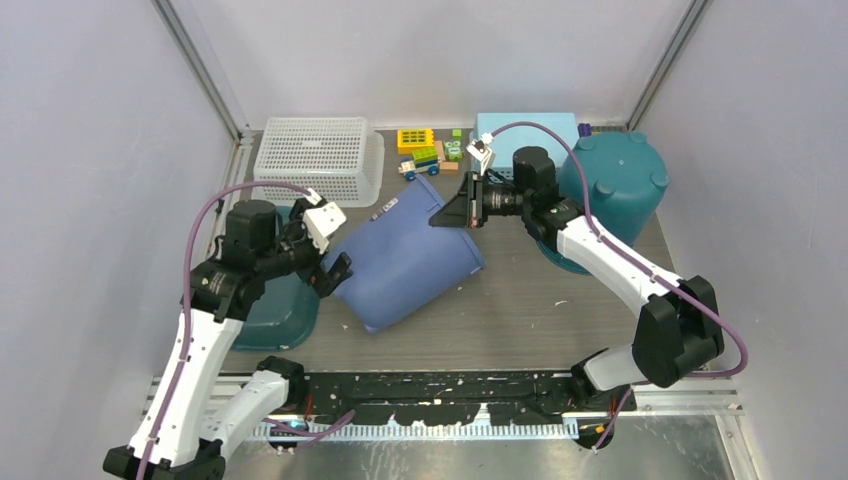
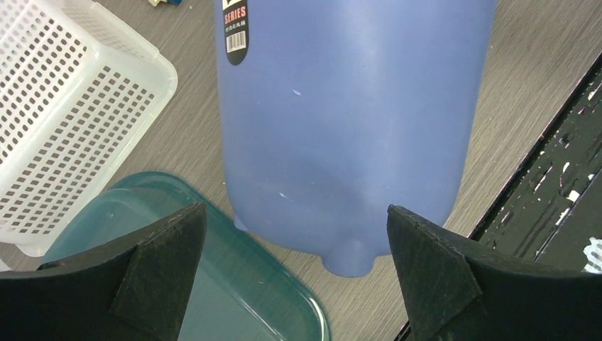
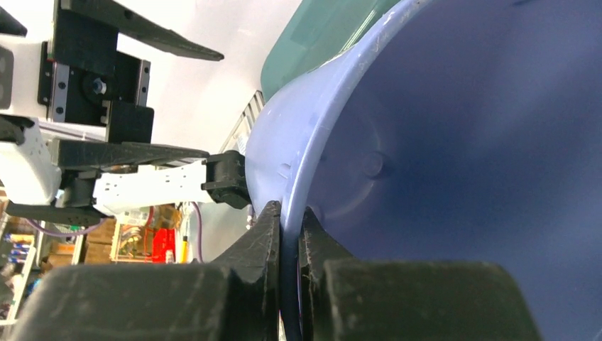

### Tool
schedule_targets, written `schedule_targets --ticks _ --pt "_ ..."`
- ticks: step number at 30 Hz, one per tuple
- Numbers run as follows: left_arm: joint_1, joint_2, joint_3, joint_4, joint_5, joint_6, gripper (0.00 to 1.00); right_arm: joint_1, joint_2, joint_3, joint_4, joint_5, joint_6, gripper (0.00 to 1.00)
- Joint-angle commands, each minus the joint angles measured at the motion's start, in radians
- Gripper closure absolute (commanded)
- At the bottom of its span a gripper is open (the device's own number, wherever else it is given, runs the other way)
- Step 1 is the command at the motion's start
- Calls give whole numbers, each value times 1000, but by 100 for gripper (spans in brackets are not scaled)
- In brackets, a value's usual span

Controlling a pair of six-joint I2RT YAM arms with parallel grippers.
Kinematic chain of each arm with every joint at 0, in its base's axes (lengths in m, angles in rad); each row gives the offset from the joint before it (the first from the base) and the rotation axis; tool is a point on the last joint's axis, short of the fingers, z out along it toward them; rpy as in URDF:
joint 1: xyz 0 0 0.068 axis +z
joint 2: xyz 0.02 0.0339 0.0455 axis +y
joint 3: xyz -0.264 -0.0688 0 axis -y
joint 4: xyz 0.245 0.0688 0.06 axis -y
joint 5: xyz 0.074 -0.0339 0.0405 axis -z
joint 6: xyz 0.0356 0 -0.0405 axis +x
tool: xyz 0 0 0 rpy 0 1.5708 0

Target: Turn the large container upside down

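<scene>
Large container (image 1: 410, 255), blue, lies on its side mid-worktop (image 1: 540, 310), its mouth toward the right arm (image 1: 600, 255) — those jaws are pinched tight on its rim. The left arm (image 1: 215, 290) has its jaws spread fully wide near the base, holding nothing. Grey wood-grain surface — white basket (image 1: 320, 155) and teal tub (image 1: 280, 315) alongside; pale walls around.

Seen from above, the left arm (image 1: 200, 330) covers much of the teal tub (image 1: 295, 315), and the right arm (image 1: 610, 260) hides part of the teal bucket (image 1: 625, 185) and the light blue box (image 1: 530, 130). The toys (image 1: 425, 150) are a small truck and building blocks. In the left wrist view the blue container (image 2: 348, 128) runs off the top edge; its label (image 2: 236, 32) has fine print that is unreadable.
</scene>
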State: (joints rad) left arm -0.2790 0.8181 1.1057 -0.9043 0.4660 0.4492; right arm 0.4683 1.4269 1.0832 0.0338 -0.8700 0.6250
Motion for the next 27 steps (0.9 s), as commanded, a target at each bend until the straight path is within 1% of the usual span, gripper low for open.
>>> schedule_targets --ticks 1,6,13,17,21,27 --pt "4 10 -5 57 26 -9 0 3 -17 -12 -103 -22 -161 87" --pt "5 19 -29 76 28 -2 0 3 -19 -11 -180 -20 -253 84" --pt "4 7 -109 101 48 13 0 3 -30 2 -258 22 -368 80" --pt "5 -3 -153 118 78 13 0 4 -44 -8 -277 54 -428 75" --pt "4 -8 -188 144 118 -4 0 4 -46 -22 -290 68 -470 67" --pt "5 -2 -227 180 123 -20 0 3 -36 -40 -304 61 -520 56"
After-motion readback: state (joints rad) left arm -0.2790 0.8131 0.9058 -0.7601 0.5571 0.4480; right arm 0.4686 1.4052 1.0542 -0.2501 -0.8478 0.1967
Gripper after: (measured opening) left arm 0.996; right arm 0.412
